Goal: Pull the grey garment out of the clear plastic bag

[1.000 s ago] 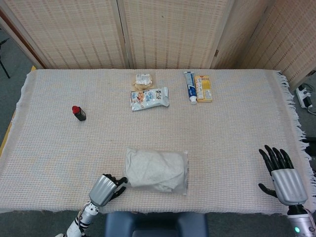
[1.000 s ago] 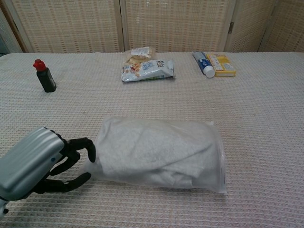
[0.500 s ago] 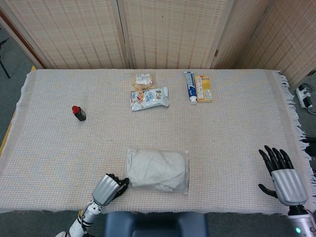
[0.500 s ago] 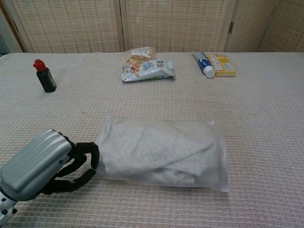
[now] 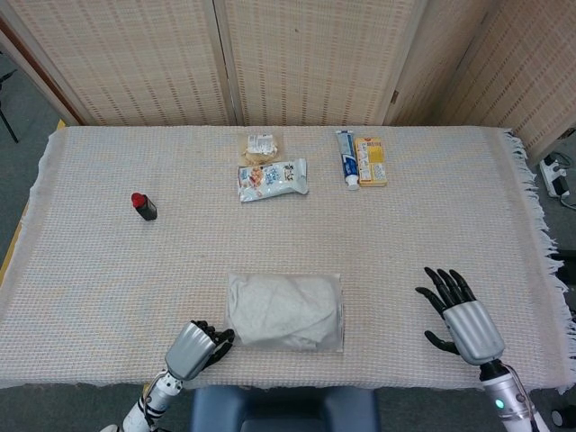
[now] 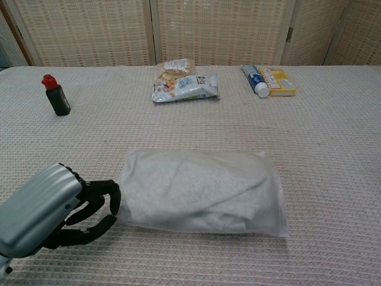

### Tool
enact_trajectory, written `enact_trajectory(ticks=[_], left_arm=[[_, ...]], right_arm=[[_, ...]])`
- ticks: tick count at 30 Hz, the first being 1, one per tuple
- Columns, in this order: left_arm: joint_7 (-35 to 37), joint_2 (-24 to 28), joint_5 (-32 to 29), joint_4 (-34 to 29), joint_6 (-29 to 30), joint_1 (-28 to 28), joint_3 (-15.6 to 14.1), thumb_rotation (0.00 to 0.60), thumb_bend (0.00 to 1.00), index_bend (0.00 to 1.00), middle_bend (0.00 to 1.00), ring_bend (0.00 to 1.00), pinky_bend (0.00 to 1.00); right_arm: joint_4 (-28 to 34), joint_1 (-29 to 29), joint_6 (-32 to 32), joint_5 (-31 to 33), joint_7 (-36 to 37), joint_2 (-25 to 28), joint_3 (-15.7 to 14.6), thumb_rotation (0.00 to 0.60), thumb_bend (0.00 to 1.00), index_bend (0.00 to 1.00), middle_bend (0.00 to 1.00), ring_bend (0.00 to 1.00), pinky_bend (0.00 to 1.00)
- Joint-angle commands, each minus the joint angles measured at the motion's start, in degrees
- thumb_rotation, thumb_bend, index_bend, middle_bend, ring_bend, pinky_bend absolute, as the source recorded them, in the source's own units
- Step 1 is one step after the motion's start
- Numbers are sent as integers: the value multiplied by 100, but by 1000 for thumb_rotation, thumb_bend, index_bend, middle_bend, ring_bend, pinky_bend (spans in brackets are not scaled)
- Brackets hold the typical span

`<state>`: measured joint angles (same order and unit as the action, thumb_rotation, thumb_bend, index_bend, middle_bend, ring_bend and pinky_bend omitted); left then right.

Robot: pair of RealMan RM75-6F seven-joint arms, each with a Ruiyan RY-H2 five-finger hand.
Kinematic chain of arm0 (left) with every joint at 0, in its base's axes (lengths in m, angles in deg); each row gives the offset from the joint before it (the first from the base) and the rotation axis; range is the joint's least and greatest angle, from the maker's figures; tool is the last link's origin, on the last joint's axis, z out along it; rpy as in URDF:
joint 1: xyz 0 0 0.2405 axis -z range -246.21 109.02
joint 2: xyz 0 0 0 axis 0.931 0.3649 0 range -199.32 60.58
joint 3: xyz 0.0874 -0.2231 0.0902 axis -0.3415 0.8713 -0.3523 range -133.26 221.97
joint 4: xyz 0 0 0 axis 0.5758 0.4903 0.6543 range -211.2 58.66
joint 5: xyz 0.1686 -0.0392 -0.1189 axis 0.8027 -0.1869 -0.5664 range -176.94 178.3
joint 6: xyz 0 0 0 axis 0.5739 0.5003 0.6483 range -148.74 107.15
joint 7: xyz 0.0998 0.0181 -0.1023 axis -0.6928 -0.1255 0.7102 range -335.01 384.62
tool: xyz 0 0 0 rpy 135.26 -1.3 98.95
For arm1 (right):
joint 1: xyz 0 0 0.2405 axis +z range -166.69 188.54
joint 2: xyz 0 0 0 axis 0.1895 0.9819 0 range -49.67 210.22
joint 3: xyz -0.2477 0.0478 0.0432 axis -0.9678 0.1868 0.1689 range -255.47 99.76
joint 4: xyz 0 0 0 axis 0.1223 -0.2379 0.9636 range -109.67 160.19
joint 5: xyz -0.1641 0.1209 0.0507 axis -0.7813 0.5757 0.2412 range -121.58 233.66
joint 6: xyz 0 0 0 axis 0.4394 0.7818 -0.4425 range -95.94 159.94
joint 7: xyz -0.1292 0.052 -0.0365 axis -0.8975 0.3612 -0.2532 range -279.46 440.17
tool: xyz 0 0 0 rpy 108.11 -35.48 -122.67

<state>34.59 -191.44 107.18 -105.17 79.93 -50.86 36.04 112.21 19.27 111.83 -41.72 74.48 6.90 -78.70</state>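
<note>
Two hands flank the work at the table's near edge. Farthest left, a small dark bottle with a red cap stands alone. The left hand sits at the left end of the clear plastic bag, fingers curled toward it and touching; whether they actually pinch the plastic, I cannot tell. The grey garment lies fully inside the bag. Snack packets and toothpaste lie far back. The right hand is spread, holding nothing.

Bagged garment on the bench
The left hand curls its fingers against the clear bag's left end.
</note>
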Motion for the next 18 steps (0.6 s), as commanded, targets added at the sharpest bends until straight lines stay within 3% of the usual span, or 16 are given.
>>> enact_trajectory(ticks=[1, 7, 18], left_arm=[[-42, 22, 3, -59, 25, 10, -17, 600, 491, 734, 1000, 1000, 1000], [-158, 103, 18, -195, 70, 23, -55, 600, 490, 735, 1000, 1000, 1000], [-252, 219, -16, -360, 80, 43, -59, 600, 489, 736, 1000, 1000, 1000]], right_arm=[[-393, 357, -403, -90, 426, -450, 8, 600, 199, 384, 0, 0, 0], [-933, 650, -653, -78, 1076, -1144, 11, 600, 231, 487, 0, 0, 0], [-1639, 1022, -967, 222, 1574, -2208, 158, 600, 231, 483, 0, 0, 0]])
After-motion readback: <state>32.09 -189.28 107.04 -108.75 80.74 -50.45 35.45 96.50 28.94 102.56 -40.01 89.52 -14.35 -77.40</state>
